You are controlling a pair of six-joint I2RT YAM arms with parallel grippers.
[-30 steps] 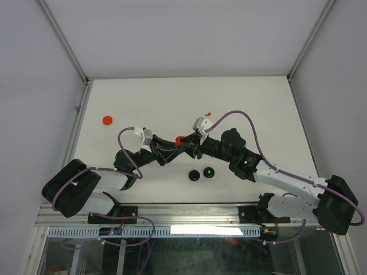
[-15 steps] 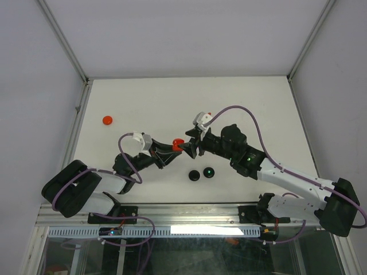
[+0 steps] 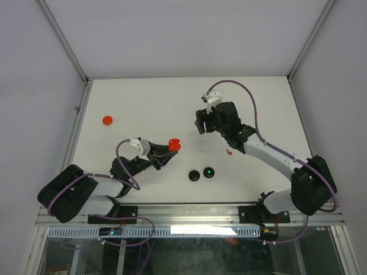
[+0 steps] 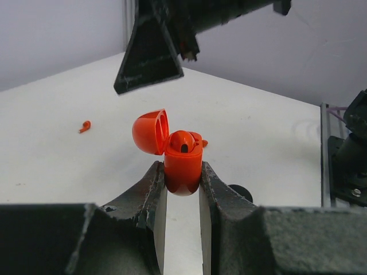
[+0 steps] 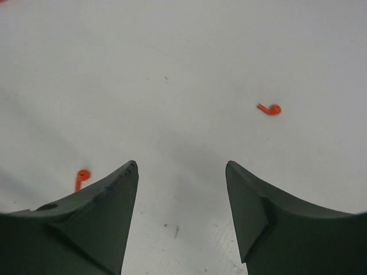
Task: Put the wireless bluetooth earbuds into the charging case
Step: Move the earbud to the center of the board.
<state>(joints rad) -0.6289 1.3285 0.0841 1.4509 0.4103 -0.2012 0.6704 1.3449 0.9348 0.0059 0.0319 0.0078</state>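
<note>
The red charging case (image 4: 183, 167) has its lid (image 4: 150, 132) flipped open, and my left gripper (image 4: 182, 166) is shut on its body, holding it above the table. One red earbud (image 4: 183, 141) sits in the case's mouth. In the top view the case (image 3: 175, 144) is at the left gripper (image 3: 170, 148) tips, left of centre. My right gripper (image 5: 182, 166) is open and holds nothing. It hovers over the table at the back, apart from the case (image 3: 200, 124). Loose red earbuds (image 5: 269, 109) (image 5: 81, 177) lie on the table below it. Another earbud (image 3: 229, 152) lies right of centre.
Two black discs (image 3: 195, 175) (image 3: 210, 171) lie near the front middle. A red disc (image 3: 107, 120) lies at the far left. A metal rail (image 3: 77, 123) runs along the table's front edge. The right gripper's finger (image 4: 150, 57) hangs above and beyond the case in the left wrist view.
The right gripper opened and drew back from the case toward the far right. The left arm pulled the case slightly left. A red earbud now shows on the table where the right arm was.
</note>
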